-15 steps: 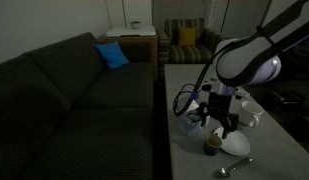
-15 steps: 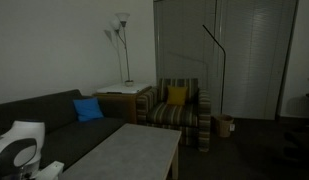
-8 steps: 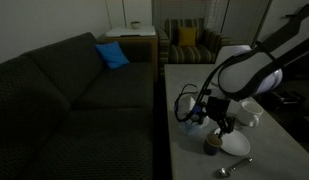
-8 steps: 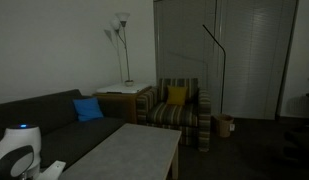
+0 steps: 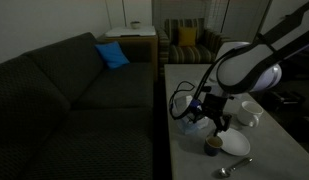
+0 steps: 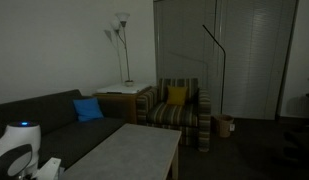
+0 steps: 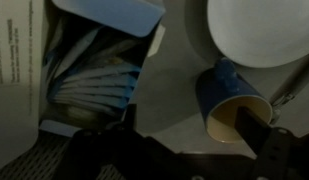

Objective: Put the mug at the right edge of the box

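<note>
The mug (image 7: 232,98) is dark blue with a brownish inside. In the wrist view it stands on the table to the right of the open box (image 7: 94,70), which holds blue sachets. In an exterior view the mug (image 5: 211,146) sits just in front of the box (image 5: 193,121). My gripper (image 7: 184,150) is open. Its right finger is at the mug's rim and its left finger is close to the box. In an exterior view the gripper (image 5: 213,127) hangs low over the table between box and mug, holding nothing.
A round white plate (image 5: 234,144) lies right beside the mug, with a spoon (image 5: 234,167) in front of it and a larger white cup (image 5: 252,118) behind. The grey table (image 5: 184,90) runs along a dark sofa (image 5: 84,100). An armchair (image 6: 179,110) stands at the far end.
My gripper has drifted slightly down and toward the mug and box. Mug, box and plate have not moved.
</note>
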Controlling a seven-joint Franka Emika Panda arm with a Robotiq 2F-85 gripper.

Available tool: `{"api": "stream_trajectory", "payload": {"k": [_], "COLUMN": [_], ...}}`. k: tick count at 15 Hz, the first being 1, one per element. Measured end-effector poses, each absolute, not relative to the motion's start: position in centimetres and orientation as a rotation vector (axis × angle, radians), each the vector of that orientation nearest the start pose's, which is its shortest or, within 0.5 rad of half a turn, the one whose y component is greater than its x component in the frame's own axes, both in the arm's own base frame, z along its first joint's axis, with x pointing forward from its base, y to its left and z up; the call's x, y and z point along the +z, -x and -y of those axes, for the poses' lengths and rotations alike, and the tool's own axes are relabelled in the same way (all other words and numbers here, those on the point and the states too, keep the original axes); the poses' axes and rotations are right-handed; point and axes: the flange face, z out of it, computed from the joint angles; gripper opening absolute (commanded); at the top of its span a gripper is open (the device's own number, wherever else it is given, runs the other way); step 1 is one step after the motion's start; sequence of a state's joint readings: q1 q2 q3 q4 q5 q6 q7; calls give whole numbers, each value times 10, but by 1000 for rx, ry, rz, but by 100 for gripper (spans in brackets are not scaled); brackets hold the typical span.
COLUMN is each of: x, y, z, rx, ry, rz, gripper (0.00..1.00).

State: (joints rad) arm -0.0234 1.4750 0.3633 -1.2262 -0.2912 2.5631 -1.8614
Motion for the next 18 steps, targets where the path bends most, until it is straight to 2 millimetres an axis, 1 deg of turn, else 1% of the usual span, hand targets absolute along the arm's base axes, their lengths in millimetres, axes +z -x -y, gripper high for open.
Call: {"api": "stream_trajectory", "payload": {"k": [3, 5, 8, 10, 13, 18], "x": [-111, -116, -121, -124, -124, -131], "y": [-633, -629, -624, -623, -623, -620], "z": [-179, -172, -155, -149, -148, -148], "rx": [192, 85, -110, -175, -185, -200], "ry": [-1525, -1454, -1315, -1234, -1205, -1278], "rz": [-2985, -3027, -3064, -3065, -3069, -3058], "gripper": [100, 100, 100, 100, 100, 100]}}
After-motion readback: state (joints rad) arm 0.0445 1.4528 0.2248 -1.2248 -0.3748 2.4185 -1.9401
